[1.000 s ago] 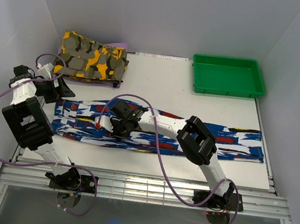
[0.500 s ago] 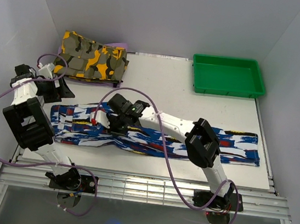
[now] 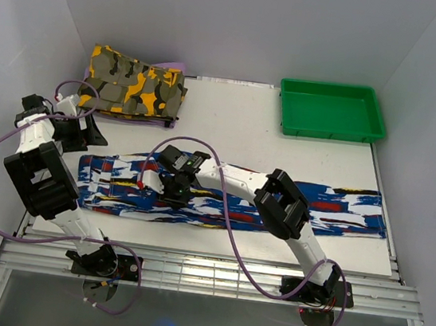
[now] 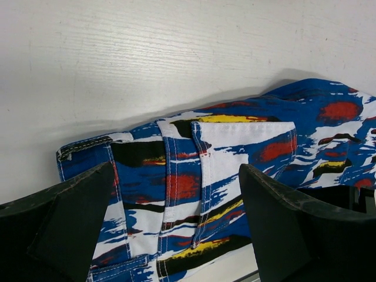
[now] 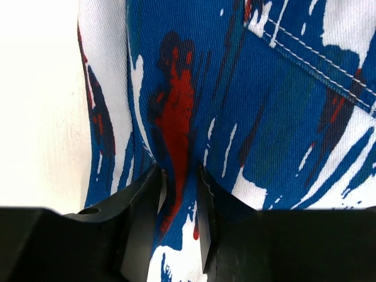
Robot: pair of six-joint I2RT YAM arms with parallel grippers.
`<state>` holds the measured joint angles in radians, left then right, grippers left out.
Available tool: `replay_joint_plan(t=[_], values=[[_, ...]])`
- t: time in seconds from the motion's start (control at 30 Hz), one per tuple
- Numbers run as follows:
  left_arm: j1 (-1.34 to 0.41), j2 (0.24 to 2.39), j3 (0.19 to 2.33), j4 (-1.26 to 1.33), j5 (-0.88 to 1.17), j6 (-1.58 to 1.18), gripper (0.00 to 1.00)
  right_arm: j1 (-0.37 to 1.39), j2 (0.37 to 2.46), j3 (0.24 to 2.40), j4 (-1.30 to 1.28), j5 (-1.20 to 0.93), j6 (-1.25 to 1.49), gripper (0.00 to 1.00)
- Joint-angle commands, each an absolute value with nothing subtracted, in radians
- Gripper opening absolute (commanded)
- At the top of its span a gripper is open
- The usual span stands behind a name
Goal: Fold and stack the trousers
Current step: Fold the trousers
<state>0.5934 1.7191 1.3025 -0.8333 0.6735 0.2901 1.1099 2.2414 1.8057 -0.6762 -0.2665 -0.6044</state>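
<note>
The trousers (image 3: 333, 206), royal blue with white, red, black and yellow streaks, lie flat in a long band across the front of the table. My right gripper (image 3: 164, 192) points down onto their left part. In the right wrist view its jaws (image 5: 177, 176) stand narrowly open, with a raised ridge of the trousers' cloth (image 5: 264, 106) between them. My left gripper (image 3: 89, 132) hovers at the trousers' left end, by the waistband. In the left wrist view it is wide open (image 4: 176, 176) above the waistband and belt loops (image 4: 235, 141), holding nothing.
A folded yellow, olive and black camouflage garment (image 3: 136, 84) lies at the back left. A green tray (image 3: 336, 88) stands at the back right. Purple cables loop over both arms. White walls close in the table (image 3: 231, 124) on three sides.
The right gripper dragged the trousers left, then came back right with them. Its jaws, shut on the cloth before, have now parted a little. The left gripper stayed wide open.
</note>
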Motion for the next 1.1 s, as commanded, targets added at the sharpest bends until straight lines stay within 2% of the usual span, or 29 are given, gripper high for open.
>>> replay_joint_plan(t=[0.0,0.2,0.23,0.27,0.33,0.43,0.53,0.57,0.67,0.8,0.87,1.07], values=[[0.592,1.674,1.301,-0.839,0.672,0.313,0.98,1.101,2.226,1.847,-0.693,-0.232,-0.6,0.36],[0.592,1.666,1.292,-0.838,0.675,0.307,0.98,1.101,2.212,1.855,-0.696,-0.222,-0.594,0.36],[0.592,1.663,1.29,-0.838,0.676,0.308,0.98,1.101,2.207,1.849,-0.696,-0.218,-0.595,0.41],[0.592,1.661,1.289,-0.838,0.675,0.313,0.98,1.1,2.198,1.847,-0.698,-0.219,-0.595,0.54],[0.592,1.66,1.285,-0.838,0.673,0.316,0.98,1.098,2.183,1.842,-0.698,-0.219,-0.6,0.55],[0.592,1.661,1.282,-0.838,0.675,0.318,0.98,1.095,2.171,1.835,-0.701,-0.215,-0.603,0.47],[0.592,1.663,1.281,-0.838,0.676,0.318,0.98,1.091,2.155,1.819,-0.71,-0.221,-0.614,0.34],[0.592,1.664,1.279,-0.835,0.676,0.316,0.98,1.091,2.154,1.809,-0.71,-0.221,-0.618,0.23],[0.592,1.664,1.276,-0.834,0.675,0.319,0.98,1.091,2.158,1.824,-0.722,-0.232,-0.621,0.08],[0.592,1.666,1.27,-0.831,0.672,0.321,0.98,1.091,2.177,1.917,-0.79,-0.256,-0.617,0.11],[0.592,1.666,1.27,-0.831,0.67,0.321,0.98,1.091,2.189,1.969,-0.827,-0.27,-0.617,0.08],[0.592,1.654,1.264,-0.833,0.663,0.325,0.98,1.117,2.14,2.016,-0.965,-0.382,-0.62,0.08]])
